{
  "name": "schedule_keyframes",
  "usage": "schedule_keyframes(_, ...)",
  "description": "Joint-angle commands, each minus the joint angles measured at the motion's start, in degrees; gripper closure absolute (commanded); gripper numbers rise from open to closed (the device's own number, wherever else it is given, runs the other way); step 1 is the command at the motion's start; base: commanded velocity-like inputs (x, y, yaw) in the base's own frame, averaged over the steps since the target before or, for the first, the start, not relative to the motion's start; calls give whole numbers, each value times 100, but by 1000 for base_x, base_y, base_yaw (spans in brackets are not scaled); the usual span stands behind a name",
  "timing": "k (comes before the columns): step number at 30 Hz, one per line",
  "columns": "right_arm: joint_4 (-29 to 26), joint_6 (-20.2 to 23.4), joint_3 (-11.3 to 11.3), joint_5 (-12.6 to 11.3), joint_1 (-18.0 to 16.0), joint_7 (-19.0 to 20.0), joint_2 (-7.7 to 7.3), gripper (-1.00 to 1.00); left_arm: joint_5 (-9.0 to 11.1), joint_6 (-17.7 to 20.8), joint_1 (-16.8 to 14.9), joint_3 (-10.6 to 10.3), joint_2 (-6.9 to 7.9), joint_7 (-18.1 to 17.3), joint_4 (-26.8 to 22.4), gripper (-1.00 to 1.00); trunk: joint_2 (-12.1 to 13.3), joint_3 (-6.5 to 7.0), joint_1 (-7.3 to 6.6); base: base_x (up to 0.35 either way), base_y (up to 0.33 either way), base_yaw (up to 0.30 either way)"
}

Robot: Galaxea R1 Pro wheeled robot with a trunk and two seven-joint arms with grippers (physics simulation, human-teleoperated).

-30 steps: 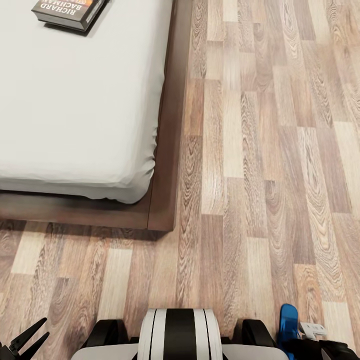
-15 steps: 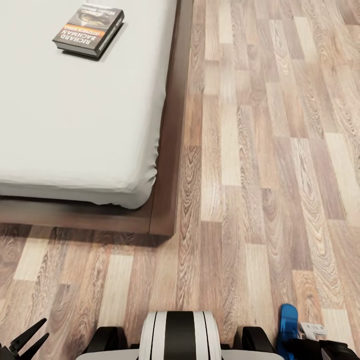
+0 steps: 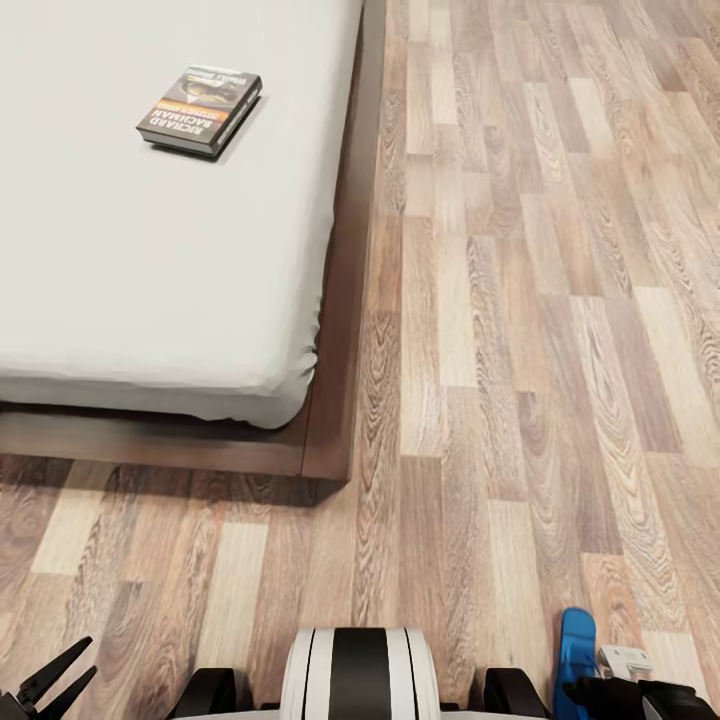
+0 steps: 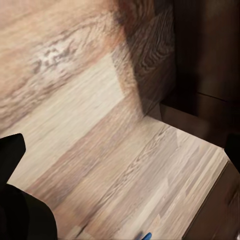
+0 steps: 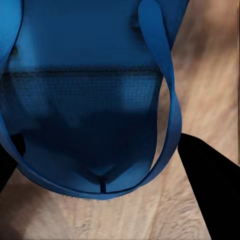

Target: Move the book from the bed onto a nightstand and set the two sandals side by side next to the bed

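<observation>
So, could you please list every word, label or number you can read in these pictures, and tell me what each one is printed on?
"RICHARD BACHMAN": pale lettering on the dark part of the cover of the small dark-covered paperback book, lying on the pale grey mattress of the dark wooden bed; it reads upside down in the head view.
Orange strip and pale title lines on that cover: too small to read.
Bright blue sandal: no text.

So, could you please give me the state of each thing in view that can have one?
book: closed, lying flat on the bed, cover up
bed: bare mattress, nothing on it but the book
sandal: held in the right gripper, off the floor
right gripper: shut on the sandal
left gripper: open, empty
</observation>
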Motion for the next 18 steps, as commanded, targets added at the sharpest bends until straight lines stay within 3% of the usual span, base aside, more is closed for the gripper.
schedule_keyframes(1, -9, 49, -19, -57, 1, 12, 0, 100, 34, 48, 3, -6, 2, 5, -4, -100, 0, 20, -3, 0, 0, 0)
schedule_keyframes(18, -9, 86, -13, -31, -1, -2, 0, 100, 41, 49, 3, -6, 19, 9, 6, -100, 23, 397, -47, 0, 0, 0)
